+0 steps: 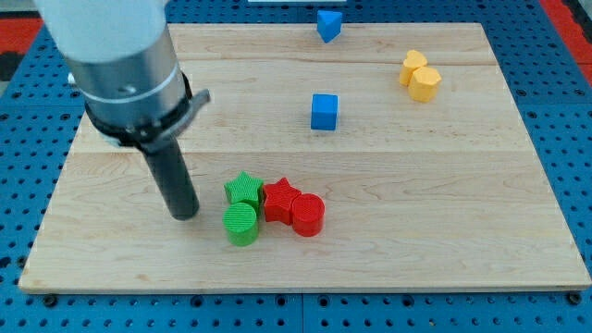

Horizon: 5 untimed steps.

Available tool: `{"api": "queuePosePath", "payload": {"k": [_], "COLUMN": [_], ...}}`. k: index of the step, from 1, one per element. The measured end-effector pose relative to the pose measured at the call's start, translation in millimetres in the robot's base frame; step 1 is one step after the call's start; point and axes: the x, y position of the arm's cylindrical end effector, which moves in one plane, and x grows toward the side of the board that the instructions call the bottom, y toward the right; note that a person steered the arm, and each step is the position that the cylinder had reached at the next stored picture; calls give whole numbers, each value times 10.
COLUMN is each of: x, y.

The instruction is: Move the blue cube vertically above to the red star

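Blue cube [325, 112]: plain, upright, alone mid-board, well above red star [279, 199]. My tip [184, 215] left of star; no claw.

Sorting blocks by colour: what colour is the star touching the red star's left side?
Green: the green star touches the red star, clearest in the camera view.

A pale wooden tabletop [444, 213] fills most of the view, its planks running left to right with faint seams between them. It lies on a blue pegboard [18, 148] dotted with rows of small holes, visible on the left, right and bottom edges. Red patches [20, 39] show at both top corners. The light is even and soft.
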Motion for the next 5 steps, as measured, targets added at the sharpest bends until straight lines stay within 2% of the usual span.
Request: {"api": "queuePosePath", "payload": {"k": [1,2,3,4,5], "x": [-128,-596,-839,-1200,-1712], "y": [682,782,889,1278,1347]}}
